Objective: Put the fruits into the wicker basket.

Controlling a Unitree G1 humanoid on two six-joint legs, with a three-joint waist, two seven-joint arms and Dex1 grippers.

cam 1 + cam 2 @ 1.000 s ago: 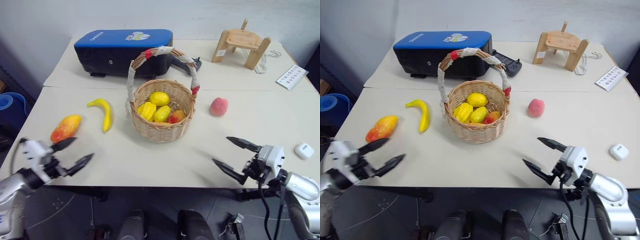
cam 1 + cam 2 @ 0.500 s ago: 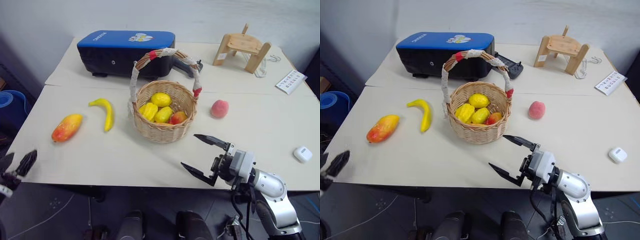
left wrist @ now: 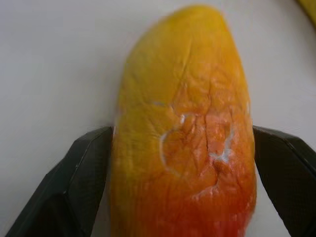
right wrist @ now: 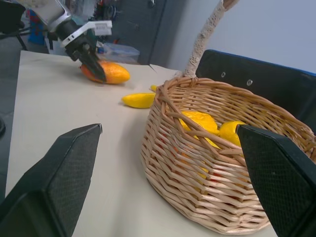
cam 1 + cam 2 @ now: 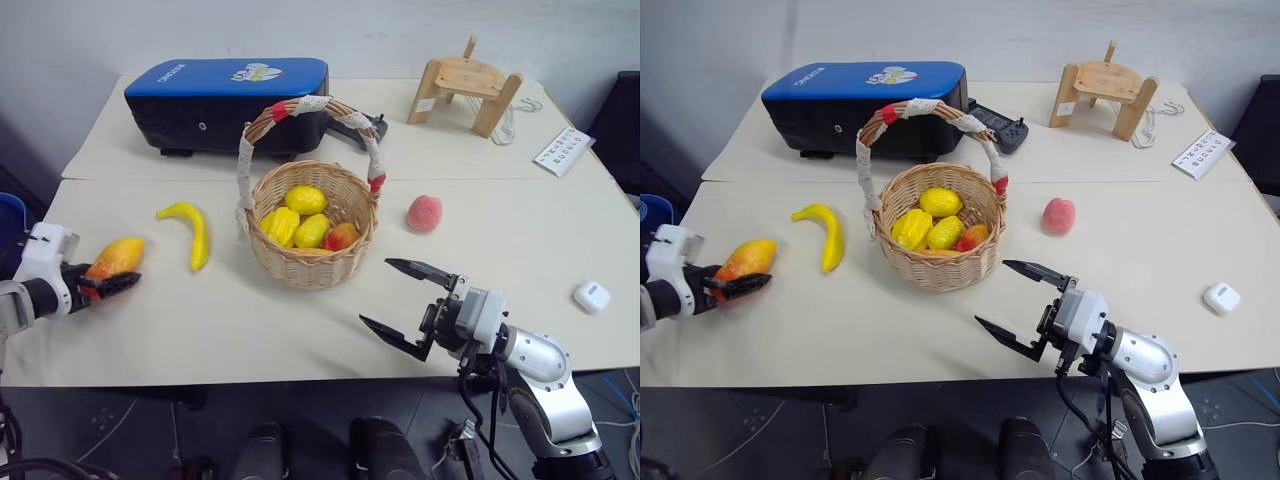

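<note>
— Where is the mango [image 5: 117,256]?
— Lying on the worktop [image 5: 520,240] near its left edge, toward the front. The left end effector [image 5: 108,284] has its two black fingers [image 3: 81,182] set on either side of the fruit's red end. In the left wrist view they sit right against its sides, but I cannot tell whether they press it.

— And the right end effector [image 5: 405,300]?
— Jaws spread wide, nothing between them. It hangs above the worktop, in front of and to the right of the wicker basket [image 5: 308,262].

— What is in the basket?
— Three yellow pieces [image 5: 305,199] and a red-orange fruit [image 5: 342,236]. The basket stands near the middle of the worktop, its taped handle [image 5: 300,105] arching over it.

— The other fruits?
— The banana [image 5: 190,229] lies on the worktop between the mango and the basket, touching neither. The peach [image 5: 424,213] sits on the worktop to the right of the basket, apart from it.

— Anything else up there?
— A blue and black case [image 5: 225,100] along the back edge behind the basket, a small wooden stool [image 5: 464,85] toward the back right corner, a printed card [image 5: 562,150] by the right edge, and a small white rounded case [image 5: 590,296] near the front right corner.
</note>
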